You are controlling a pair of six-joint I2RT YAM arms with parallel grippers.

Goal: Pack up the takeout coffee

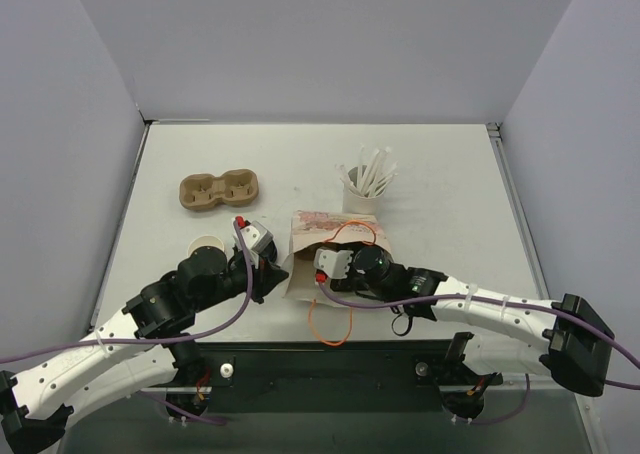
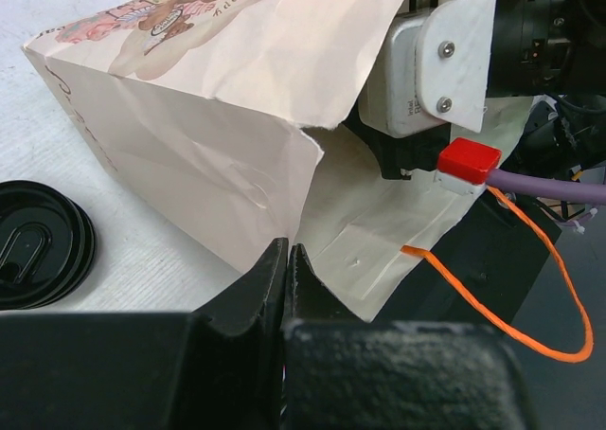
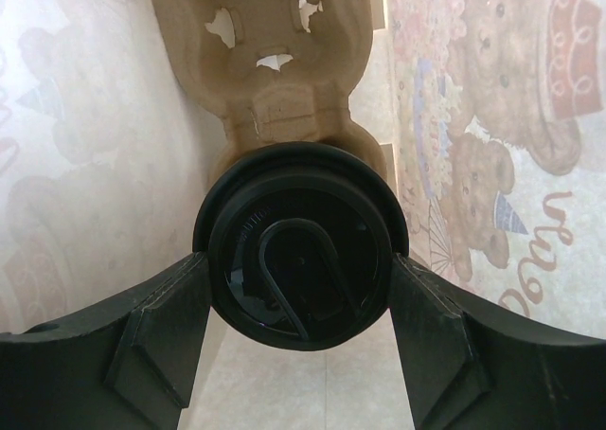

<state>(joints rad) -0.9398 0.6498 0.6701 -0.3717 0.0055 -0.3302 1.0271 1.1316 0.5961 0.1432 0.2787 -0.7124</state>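
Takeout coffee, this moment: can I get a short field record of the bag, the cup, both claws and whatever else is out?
bag: paper bag on its side, mouth toward the arms
coffee: takeout coffee inside the bag, black lid facing the right wrist camera
right claw: inside the bag, closed on the coffee
left claw: shut on the bag's mouth edge
in bag: pulp carrier behind the cup
on table: second carrier, stirrer cup, lidless cup, loose black lids

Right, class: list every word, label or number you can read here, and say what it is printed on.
"Happy": cursive on the paper bag, upside down at the left wrist view's top edge; probable reading only.
A cursive word beside the printed bears, right wrist view: sideways, unreadable.
On the takeout coffee lid: no text visible.
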